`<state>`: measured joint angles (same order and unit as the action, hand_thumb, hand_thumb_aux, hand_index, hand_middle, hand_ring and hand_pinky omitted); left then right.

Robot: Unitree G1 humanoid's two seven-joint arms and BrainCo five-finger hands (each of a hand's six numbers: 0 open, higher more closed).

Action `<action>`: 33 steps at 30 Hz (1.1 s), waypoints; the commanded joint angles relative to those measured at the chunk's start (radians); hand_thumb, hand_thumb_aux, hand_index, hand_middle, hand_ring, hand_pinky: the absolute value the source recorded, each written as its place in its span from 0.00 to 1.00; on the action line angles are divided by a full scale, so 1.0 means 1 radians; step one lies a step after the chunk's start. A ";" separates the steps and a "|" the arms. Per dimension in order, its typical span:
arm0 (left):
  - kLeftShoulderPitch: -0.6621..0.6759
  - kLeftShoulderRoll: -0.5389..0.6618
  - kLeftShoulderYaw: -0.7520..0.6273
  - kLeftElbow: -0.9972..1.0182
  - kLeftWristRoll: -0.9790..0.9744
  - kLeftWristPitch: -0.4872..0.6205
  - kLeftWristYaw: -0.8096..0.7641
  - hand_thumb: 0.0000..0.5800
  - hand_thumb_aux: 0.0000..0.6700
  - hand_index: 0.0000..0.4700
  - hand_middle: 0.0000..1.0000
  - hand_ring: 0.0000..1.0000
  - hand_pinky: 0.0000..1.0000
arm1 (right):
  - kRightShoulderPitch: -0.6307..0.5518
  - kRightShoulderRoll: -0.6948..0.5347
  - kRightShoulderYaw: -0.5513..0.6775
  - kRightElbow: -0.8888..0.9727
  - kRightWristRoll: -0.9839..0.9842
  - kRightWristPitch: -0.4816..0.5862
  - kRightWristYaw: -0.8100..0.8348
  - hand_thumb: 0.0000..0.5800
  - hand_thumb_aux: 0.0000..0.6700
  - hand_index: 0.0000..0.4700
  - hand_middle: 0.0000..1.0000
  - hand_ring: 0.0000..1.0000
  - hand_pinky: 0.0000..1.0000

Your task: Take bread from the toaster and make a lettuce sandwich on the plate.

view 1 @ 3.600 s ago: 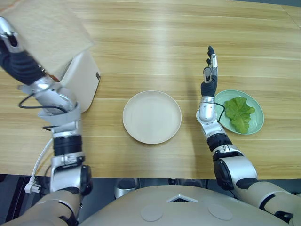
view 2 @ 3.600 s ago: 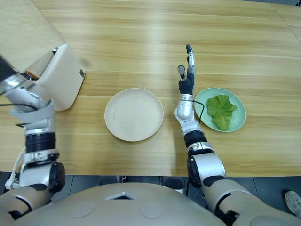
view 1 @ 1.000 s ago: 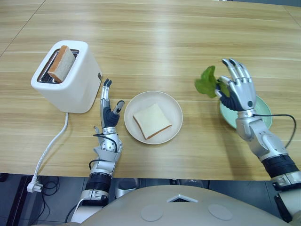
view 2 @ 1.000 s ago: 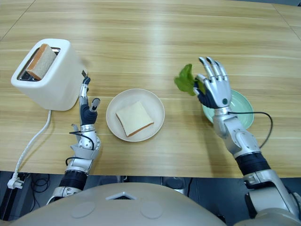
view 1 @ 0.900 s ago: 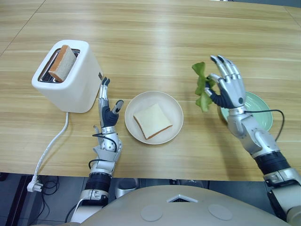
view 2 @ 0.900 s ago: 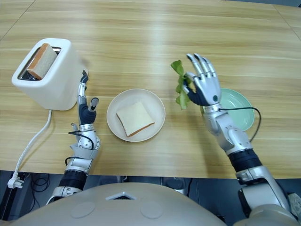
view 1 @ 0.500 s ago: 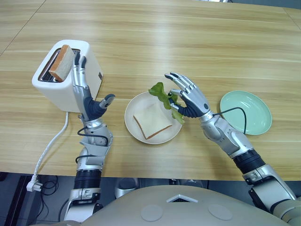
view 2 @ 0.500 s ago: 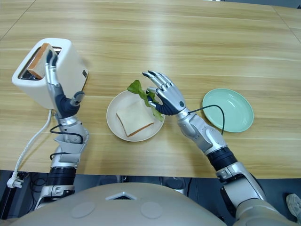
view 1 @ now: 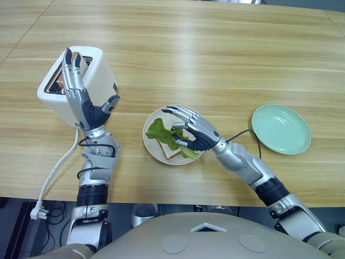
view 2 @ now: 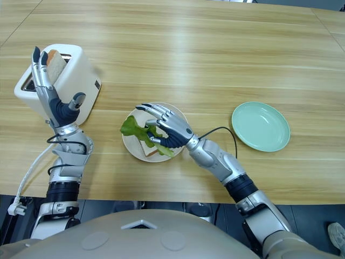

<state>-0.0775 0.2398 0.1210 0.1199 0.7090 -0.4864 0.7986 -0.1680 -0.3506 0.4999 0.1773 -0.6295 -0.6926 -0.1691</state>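
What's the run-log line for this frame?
right hand: holds lettuce over bread on plate | left hand: fingers open, at toaster beside slice

Your right hand grips the lettuce just over the bread slice on the plate. Your left hand is raised, fingers straight, against the toaster. A green dish sits well apart, right.

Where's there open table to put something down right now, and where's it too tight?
The table is bare behind the plate, from the toaster across to the far right. The green plate is empty too. It is crowded over the plate, where the right hand holds the lettuce, and beside the toaster, where the left hand stands.
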 commanded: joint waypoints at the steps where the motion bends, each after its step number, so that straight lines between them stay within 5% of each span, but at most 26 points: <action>1: -0.013 0.016 0.011 0.027 -0.001 0.042 0.013 0.00 0.00 0.00 0.00 0.00 0.00 | -0.034 0.027 0.003 0.151 -0.011 0.008 0.003 1.00 1.00 0.98 0.00 0.00 0.00; 13: -0.025 0.133 0.099 0.041 0.058 0.311 0.045 0.00 0.00 0.00 0.00 0.00 0.00 | -0.241 0.097 0.017 0.651 -0.118 0.033 -0.250 1.00 1.00 0.98 0.00 0.00 0.00; 15: -0.036 0.158 0.093 0.066 0.063 0.354 0.025 0.00 0.00 0.00 0.00 0.00 0.00 | -0.251 0.103 0.020 0.667 -0.127 0.030 -0.272 0.99 0.88 0.86 0.00 0.00 0.00; 16: -0.042 0.171 0.089 0.083 0.065 0.379 0.014 0.00 0.00 0.00 0.00 0.00 0.00 | -0.254 0.104 0.024 0.669 -0.136 0.030 -0.283 0.24 0.13 0.13 0.00 0.00 0.00; 17: -0.047 0.183 0.087 0.094 0.065 0.400 0.002 0.00 0.00 0.00 0.00 0.00 0.00 | -0.258 0.102 0.030 0.668 -0.148 0.033 -0.296 0.00 0.00 0.00 0.00 0.00 0.00; 33: -0.105 0.331 0.009 0.297 -0.007 0.496 -0.207 0.00 0.00 0.00 0.00 0.00 0.00 | -0.171 -0.010 0.038 0.309 -0.275 0.131 -0.402 0.00 0.00 0.00 0.00 0.00 0.00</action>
<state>-0.1803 0.5630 0.1553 0.3977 0.7053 0.0018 0.6139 -0.3490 -0.3504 0.5546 0.5350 -0.9037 -0.5712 -0.5787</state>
